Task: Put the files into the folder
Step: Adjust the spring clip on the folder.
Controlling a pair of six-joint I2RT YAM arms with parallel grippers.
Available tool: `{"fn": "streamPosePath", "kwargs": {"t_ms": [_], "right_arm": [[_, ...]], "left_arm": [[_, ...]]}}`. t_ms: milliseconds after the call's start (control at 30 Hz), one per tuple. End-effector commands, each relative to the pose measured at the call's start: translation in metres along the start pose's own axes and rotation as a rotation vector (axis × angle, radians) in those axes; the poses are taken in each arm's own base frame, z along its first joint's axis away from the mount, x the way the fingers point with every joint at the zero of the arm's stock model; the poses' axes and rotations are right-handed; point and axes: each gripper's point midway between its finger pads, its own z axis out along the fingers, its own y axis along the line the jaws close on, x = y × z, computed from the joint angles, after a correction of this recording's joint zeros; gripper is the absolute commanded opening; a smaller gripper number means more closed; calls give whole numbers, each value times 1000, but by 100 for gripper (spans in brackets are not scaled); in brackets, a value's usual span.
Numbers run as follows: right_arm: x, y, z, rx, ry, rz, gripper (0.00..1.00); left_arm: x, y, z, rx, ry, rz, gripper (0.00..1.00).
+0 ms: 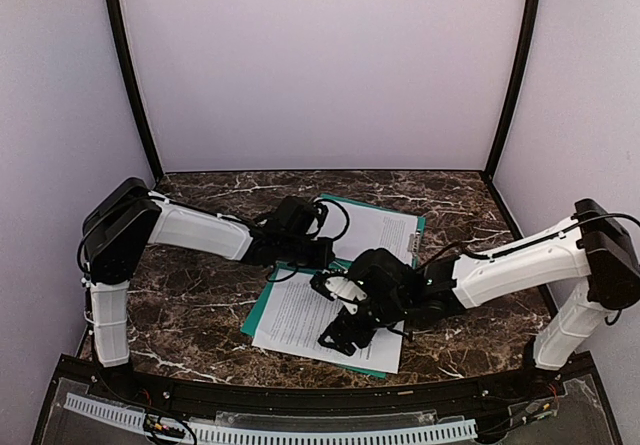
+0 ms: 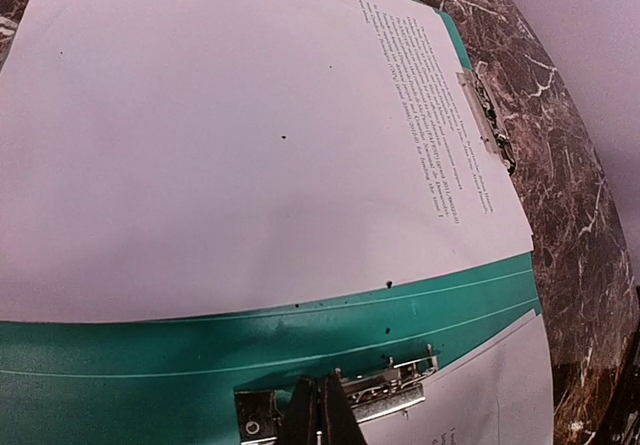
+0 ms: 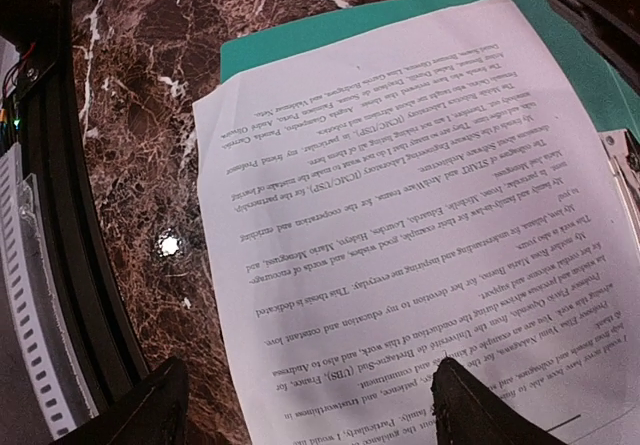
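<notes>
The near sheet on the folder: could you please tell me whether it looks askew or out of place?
Yes. The near sheet lies crooked on the open folder, one side and corner overhanging its edge onto the marble table.

Surface (image 1: 200, 295): dark brown marble with white veining, black rail along the near edge. One item lies directly on it: the folder (image 2: 150, 355), opened flat around mid-surface and skewed to the edges. Far sheet (image 2: 220, 135) and near sheet (image 3: 400, 215) rest on the folder halves. Marble stays visible all round.
</notes>
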Motion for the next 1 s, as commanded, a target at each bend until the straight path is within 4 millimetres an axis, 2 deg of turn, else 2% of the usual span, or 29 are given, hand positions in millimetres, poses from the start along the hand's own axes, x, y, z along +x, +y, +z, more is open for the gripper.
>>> {"fn": "streamPosePath", "kwargs": {"t_ms": [0,167,600,967], "right_arm": [[4,-18,-16,27,-36,98,81],[13,-36,-29,58,-50,170,81],[33,-69,-43,115,-53,308,82],[45,-93,-53,145,-90,405,82]], "left_arm": [[-7,-22,-19,43,25,52,1],[-19,-33,-25,58,5,89,1],[-23,-55,-31,12,-40,236,2],[-21,-64,-36,8,-40,286,22]]}}
